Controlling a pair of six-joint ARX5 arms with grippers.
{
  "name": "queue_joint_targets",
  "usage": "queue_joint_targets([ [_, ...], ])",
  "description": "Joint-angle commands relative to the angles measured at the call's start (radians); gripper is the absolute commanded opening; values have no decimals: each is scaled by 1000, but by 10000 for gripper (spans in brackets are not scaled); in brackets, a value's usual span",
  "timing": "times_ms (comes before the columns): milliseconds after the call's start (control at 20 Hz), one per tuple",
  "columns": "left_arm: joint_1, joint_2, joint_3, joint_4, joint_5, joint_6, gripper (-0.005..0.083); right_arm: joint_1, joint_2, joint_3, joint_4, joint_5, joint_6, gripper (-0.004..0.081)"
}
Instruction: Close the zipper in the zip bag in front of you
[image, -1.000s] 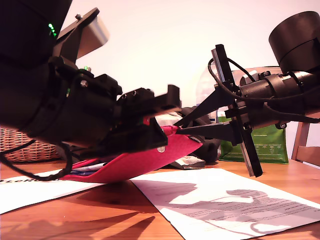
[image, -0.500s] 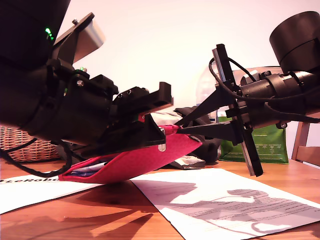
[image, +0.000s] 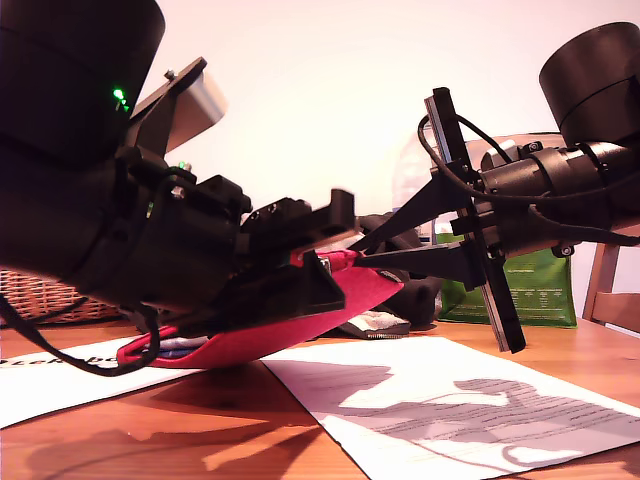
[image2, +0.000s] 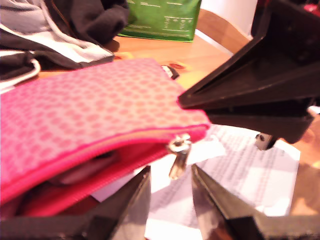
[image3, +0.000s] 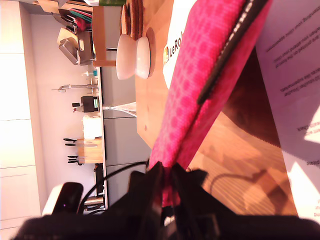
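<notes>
Moved a little toward the exterior view's right since half a second ago, my first gripper (image: 338, 252), with the rest of its dark arm filling that view's left side. Behind it at the far left, a wicker basket (image: 40, 295). Fingers of the first gripper apart, not clamped on anything. In the first wrist view the small metal pull tab (image2: 179, 156) hangs just above the gap between them.

Next, the zip bag (image: 290, 335): red-pink, slung in the air, low end near the table (image: 300, 440) and its white printed sheets (image: 450, 410), high end raised toward the centre of the exterior view. Zipper (image2: 100, 145) gaping along the stretch leading away from the pull, dark and red inside showing.

Further right, my second gripper (image: 358, 258), pinched tight on the bag's raised corner. The second wrist view shows the fabric squeezed between its fingers. Behind that arm, a green pouch (image: 545, 290) upright on the table.
</notes>
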Motion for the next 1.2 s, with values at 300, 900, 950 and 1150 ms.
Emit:
queue_joint_targets([
  [300, 4, 5, 8, 13, -4, -10, 150, 3, 9, 10, 15, -6, 1, -11],
  [900, 6, 5, 8, 50, 89, -7, -21, 3, 9, 10, 14, 2, -4, -11],
  [950, 6, 5, 8, 48, 119, -7, -21, 3, 9, 10, 14, 3, -6, -11],
  [1150, 6, 4, 8, 38, 272, -38, -21, 3, 9, 10, 6, 9, -42, -10],
])
